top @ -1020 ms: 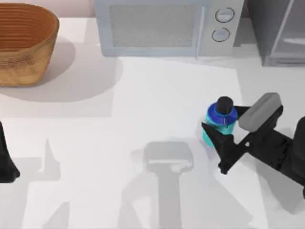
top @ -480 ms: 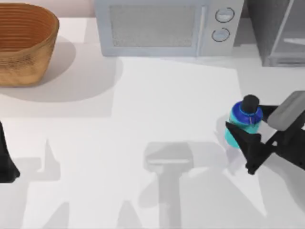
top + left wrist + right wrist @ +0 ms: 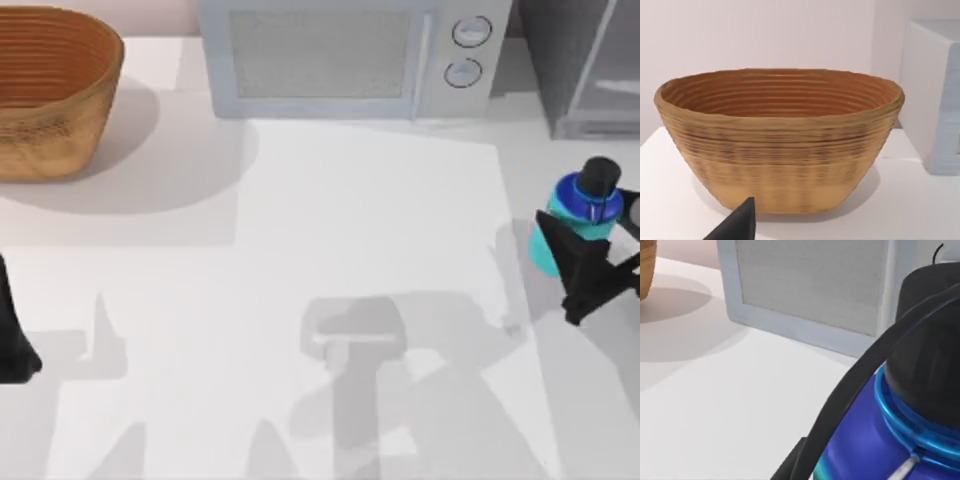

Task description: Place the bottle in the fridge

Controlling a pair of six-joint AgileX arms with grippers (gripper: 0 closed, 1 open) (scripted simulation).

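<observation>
The small cyan bottle (image 3: pixel 580 200) with a dark blue shoulder and black cap stands upright near the table's right edge, and my right gripper (image 3: pixel 588 232) is shut on its body. In the right wrist view the bottle (image 3: pixel 875 435) looms close, with a dark finger (image 3: pixel 860 380) crossing in front of it. The dark grey fridge (image 3: pixel 590 70), with its pale glass door, stands at the back right, just beyond the bottle. My left arm (image 3: pixel 12 335) is parked at the left edge.
A light grey microwave (image 3: pixel 350 55) with two dials stands at the back centre, immediately left of the fridge. A woven basket (image 3: pixel 50 90) sits at the back left, and the left wrist view shows the basket (image 3: pixel 780 140) close up.
My right gripper has carried the bottle to the right and towards the back, from the table's middle right to just in front of the fridge. The left arm has not moved.
</observation>
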